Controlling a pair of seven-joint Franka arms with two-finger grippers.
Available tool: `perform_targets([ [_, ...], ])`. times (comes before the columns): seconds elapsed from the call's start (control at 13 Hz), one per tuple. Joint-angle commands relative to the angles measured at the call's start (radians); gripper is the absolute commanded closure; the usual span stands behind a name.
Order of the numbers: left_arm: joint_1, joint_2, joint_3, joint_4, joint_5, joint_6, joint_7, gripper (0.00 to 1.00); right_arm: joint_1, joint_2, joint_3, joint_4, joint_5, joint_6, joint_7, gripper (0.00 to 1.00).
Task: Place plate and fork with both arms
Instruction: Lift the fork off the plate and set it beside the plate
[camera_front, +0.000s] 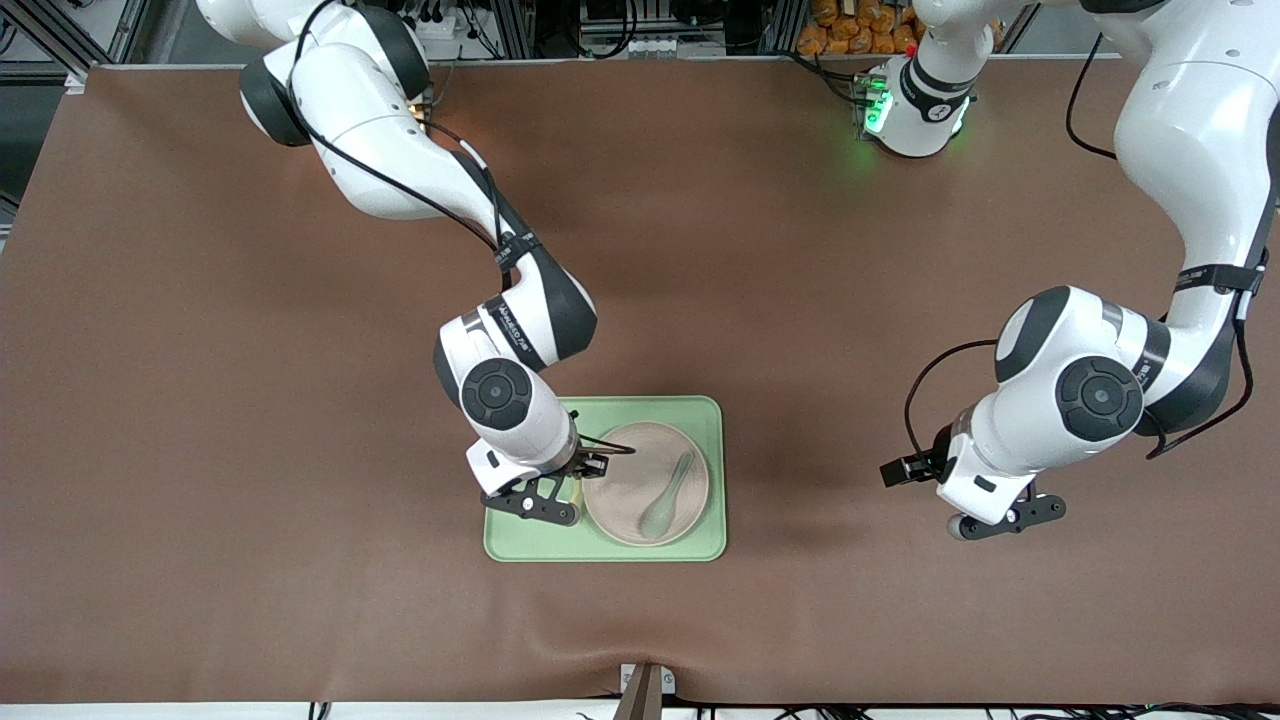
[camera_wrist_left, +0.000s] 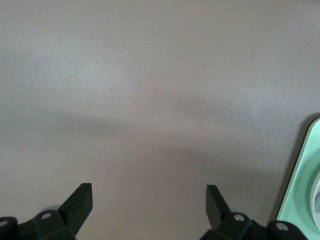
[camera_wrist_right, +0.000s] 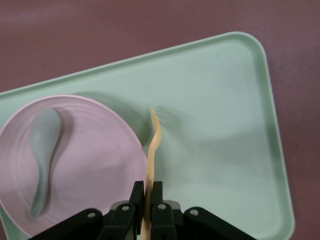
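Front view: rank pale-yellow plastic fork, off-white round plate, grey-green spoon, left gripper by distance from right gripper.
1. Pale-yellow plastic fork: pinched in the right gripper, over the light-green tray.
2. Off-white round plate: on the tray, beside it.
3. Grey-green spoon: in the plate.
4. Left gripper: open, over bare table.

Right gripper (camera_wrist_right: 148, 200) pinched closed — left gripper (camera_wrist_left: 149, 202) spread.

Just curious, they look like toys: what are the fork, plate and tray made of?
Likely plastic, all three. The fork is thin, pale yellow and smooth, clamped in the right pincer. The plate is matte pinkish with faint moulded rings. The tray is uniform light green with rounded corners.
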Motion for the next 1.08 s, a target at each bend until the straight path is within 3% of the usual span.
perform_targets([
  [0.0,0.005,-0.007,-0.005,-0.004,0.014,-0.012,-0.02,0.0,-0.043,-0.064,0.014,-0.037,-0.012,-0.061,-0.066,0.97],
  [0.23,0.041,-0.023,-0.011,-0.004,0.014,-0.029,-0.004,0.0,-0.048,-0.065,0.014,-0.086,-0.015,-0.001,-0.077,0.97],
  [0.46,0.143,-0.064,-0.111,-0.004,0.014,-0.131,0.05,0.0,-0.041,-0.067,0.013,-0.175,-0.03,0.104,-0.077,0.97],
  [0.69,0.267,-0.113,-0.214,-0.001,0.014,-0.188,0.058,0.0,-0.029,-0.067,0.013,-0.212,-0.032,0.137,-0.066,0.86],
  [1.0,0.306,-0.161,-0.229,-0.001,0.014,-0.211,0.058,0.0,-0.008,-0.067,0.011,-0.248,-0.042,0.157,-0.058,0.85],
])
